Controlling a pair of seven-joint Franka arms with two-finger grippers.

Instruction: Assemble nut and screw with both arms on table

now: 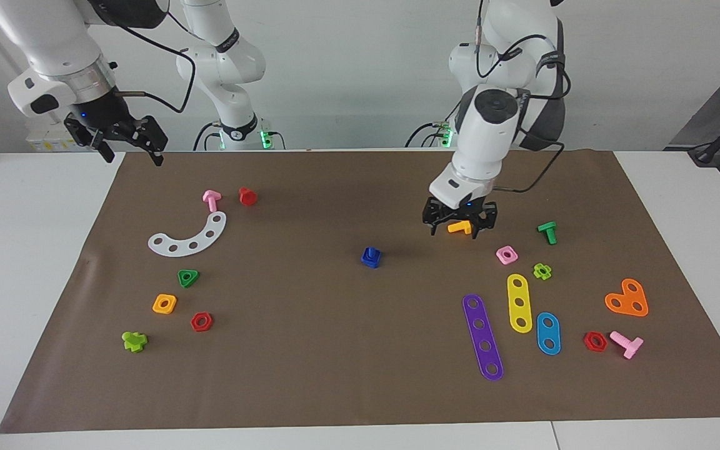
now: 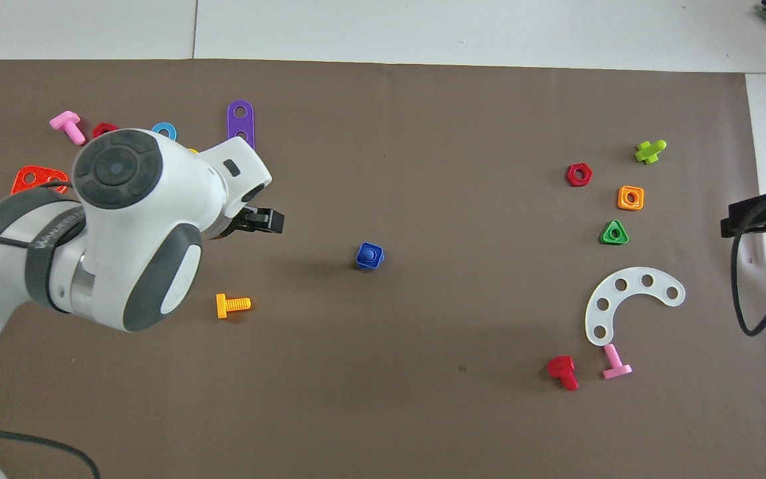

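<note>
Left gripper [image 1: 459, 226] hangs spread, holding nothing, off to the side of an orange bolt [image 1: 460, 227]; nut [image 1: 370, 257] carries screw [image 2: 370, 253] on table [image 1: 310, 350]

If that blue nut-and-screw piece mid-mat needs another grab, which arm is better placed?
Left, probably. The left gripper hangs open off to the side of the orange bolt, fairly close to the blue nut with the screw seated in it. The right gripper waits, open, at the mat's side edge.

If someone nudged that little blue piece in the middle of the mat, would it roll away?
Probably not: the nut looks square and sits flat on the table, so it would likely slide. The screw appears seated in it. It looks like light, stiff plastic.
</note>
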